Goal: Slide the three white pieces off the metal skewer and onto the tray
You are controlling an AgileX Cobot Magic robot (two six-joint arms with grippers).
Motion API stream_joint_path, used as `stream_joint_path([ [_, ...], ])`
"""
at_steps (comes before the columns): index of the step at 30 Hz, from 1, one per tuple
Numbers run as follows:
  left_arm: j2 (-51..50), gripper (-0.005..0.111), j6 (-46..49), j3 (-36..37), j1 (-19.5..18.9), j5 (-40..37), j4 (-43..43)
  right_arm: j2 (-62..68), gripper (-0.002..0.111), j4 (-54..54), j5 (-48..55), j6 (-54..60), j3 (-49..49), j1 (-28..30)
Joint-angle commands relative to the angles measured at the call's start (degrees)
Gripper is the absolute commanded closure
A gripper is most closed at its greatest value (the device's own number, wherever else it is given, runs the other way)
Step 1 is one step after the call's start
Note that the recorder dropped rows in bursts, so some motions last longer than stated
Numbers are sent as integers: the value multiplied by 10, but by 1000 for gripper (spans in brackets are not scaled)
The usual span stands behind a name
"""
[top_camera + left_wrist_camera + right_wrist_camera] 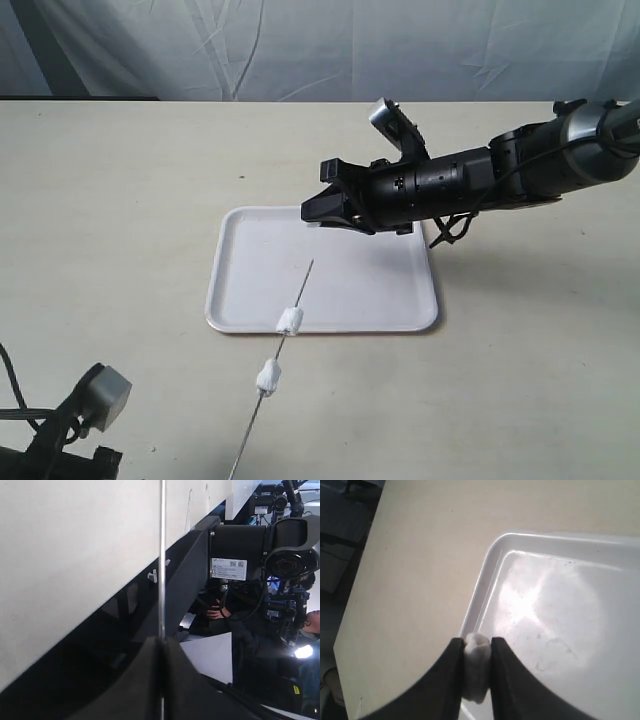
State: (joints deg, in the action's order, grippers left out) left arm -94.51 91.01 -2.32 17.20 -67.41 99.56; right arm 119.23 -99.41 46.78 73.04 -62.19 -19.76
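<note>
The white tray (370, 290) lies mid-table. The thin metal skewer (285, 340) slants from over the tray's front part down past the near edge of the exterior view. Two white pieces are threaded on it: one (290, 320) over the tray's front rim, the other (268, 377) lower, above the table. My left gripper (161, 644) is shut on the skewer (162, 555) at its lower end. My right gripper (313, 211) hovers over the tray, and its fingers (505, 675) are shut on the third white piece (476, 667), above the tray's rim (485, 580).
The beige table (120, 200) spreads all round the tray. The right arm (500, 170) stretches in from the right, above the tray's far edge. The left arm's wrist camera (100, 395) sits at the near left corner. A pale curtain (300, 45) hangs behind.
</note>
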Motion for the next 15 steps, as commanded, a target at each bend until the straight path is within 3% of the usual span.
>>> stream_joint_path([
  [1,-2,107,-6,-19,0,4,4,0,91,28,-7,6,-9,3],
  [3,-2,107,-19,-34,0,21,4,0,90,28,3,6,-9,3],
  [7,-2,107,-37,-57,0,42,4,0,66,28,-3,3,-9,3],
  [9,-2,107,-38,-63,0,48,4,0,61,33,-10,2,-9,3],
  [15,-2,107,-56,-92,0,78,4,0,73,79,27,-23,-9,3],
])
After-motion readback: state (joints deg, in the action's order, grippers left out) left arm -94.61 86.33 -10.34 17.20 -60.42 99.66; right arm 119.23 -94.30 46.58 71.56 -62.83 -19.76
